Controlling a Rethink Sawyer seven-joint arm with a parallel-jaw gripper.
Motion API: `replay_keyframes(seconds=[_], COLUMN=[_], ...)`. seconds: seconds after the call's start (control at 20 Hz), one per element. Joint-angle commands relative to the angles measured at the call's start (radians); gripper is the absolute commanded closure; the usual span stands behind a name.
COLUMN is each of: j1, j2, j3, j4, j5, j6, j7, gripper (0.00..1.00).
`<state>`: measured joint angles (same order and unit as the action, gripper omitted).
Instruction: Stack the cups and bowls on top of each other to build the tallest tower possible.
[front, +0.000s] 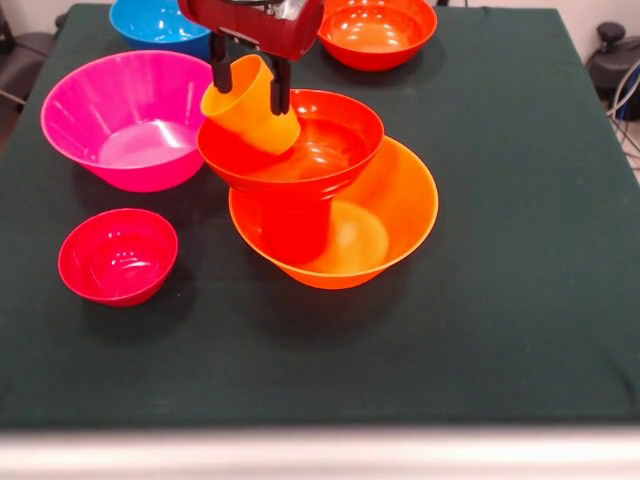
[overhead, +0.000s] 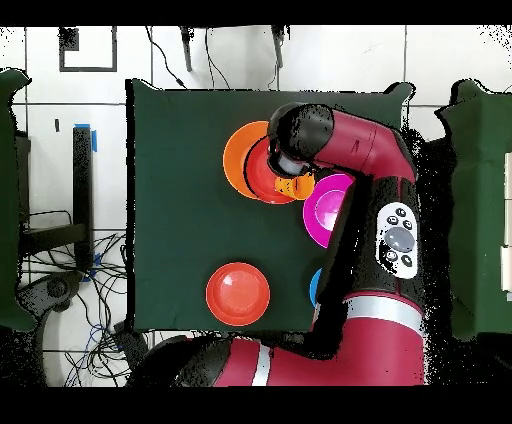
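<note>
Orange plastic makes up most of the tower (front: 320, 190) so far: the widest orange bowl (front: 385, 235) sits on the dark green worktop (front: 500, 300) as the base; a red-orange piece stands inside it, seemingly an upturned cup (front: 292, 225), though I cannot be sure of its shape; a red-orange bowl (front: 330, 140) rests on top of that, tipped a little toward the pink side. The claw (front: 250, 85) comes down from above and is open at the rim of an orange cup (front: 250, 108), one finger inside and one outside; the cup is tilted at the near-left rim of that top bowl, touching or just above it, I cannot tell which.

By my reckoning the build is partly done: three pieces stacked, and a fourth, already let go, that may be resting on them. Left loose on the worktop are the pink bowl (front: 128, 118), the small crimson bowl (front: 118, 255), the blue bowl (front: 160, 22) and another red-orange bowl (front: 377, 30) at the far side; none touches the tower.

The light green cup shows in neither view. In the overhead view the arm (overhead: 350, 140) covers much of the tower and most of the blue bowl; the crimson bowl is hidden there.
</note>
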<state>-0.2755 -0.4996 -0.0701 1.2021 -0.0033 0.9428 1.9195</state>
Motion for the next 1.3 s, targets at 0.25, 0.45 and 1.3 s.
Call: replay_keyframes(seconds=[0.25,0.45,1.3], j1=[0.004,0.006,0.025], j2=[0.034,0.037,0.022], j3=[0.077,0.077,0.062], j4=[0.094,0.087,0.075], j5=[-0.057,-0.056,-0.061], j6=[-0.066,-0.059,-0.021], j7=[-0.026,-0.025,-0.014], gripper=[1.00,1.00,0.00])
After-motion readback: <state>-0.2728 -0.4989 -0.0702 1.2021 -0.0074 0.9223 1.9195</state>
